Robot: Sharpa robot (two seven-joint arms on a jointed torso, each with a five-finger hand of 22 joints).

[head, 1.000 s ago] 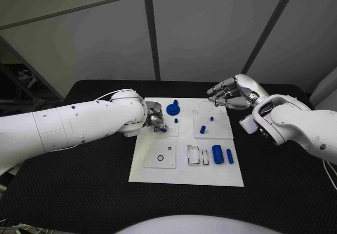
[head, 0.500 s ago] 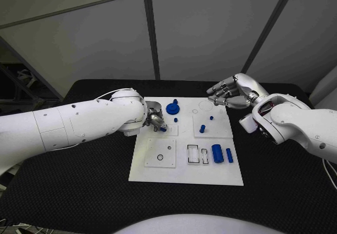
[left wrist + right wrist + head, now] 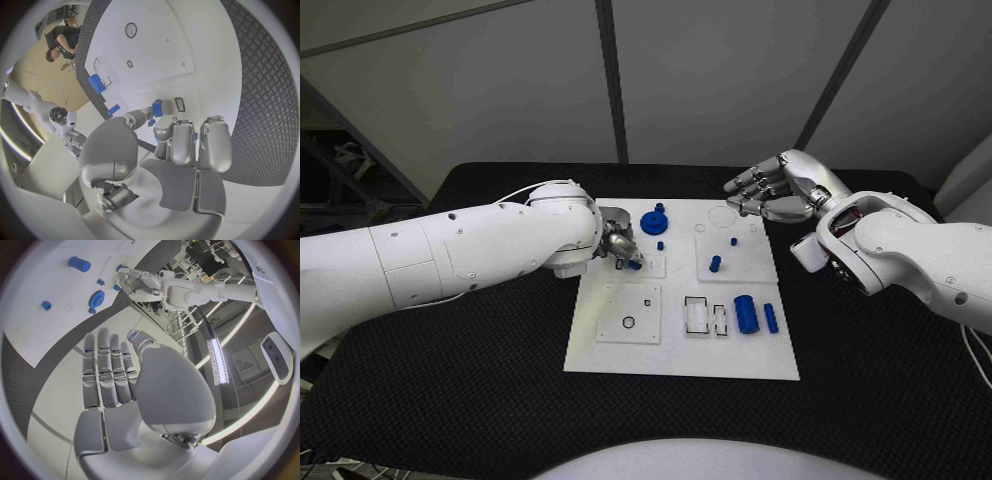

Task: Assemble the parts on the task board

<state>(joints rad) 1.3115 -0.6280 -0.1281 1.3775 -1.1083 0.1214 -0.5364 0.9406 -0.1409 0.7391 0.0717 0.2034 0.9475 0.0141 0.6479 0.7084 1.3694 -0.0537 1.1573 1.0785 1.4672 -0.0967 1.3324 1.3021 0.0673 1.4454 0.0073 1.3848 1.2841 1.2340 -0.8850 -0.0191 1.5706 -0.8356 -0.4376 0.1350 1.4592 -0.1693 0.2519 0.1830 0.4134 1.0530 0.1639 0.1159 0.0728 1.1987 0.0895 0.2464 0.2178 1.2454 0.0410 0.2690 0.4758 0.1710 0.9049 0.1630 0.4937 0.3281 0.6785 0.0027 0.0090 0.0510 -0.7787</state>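
L hand (image 3: 620, 247) pinching blue part (image 3: 157, 108); R hand (image 3: 772, 190) empty, fingers apart.

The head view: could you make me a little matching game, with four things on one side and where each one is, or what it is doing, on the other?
Things:
1. left hand
2. right hand
3. blue gear
4. big blue cylinder

Places or states:
A. lies on the board's near half, beside a thinner blue piece
B. holds a small blue part at the board's left edge
C. hovers open past the board's far right corner
D. sits at the board's far edge

Pairs: 1-B, 2-C, 3-D, 4-A
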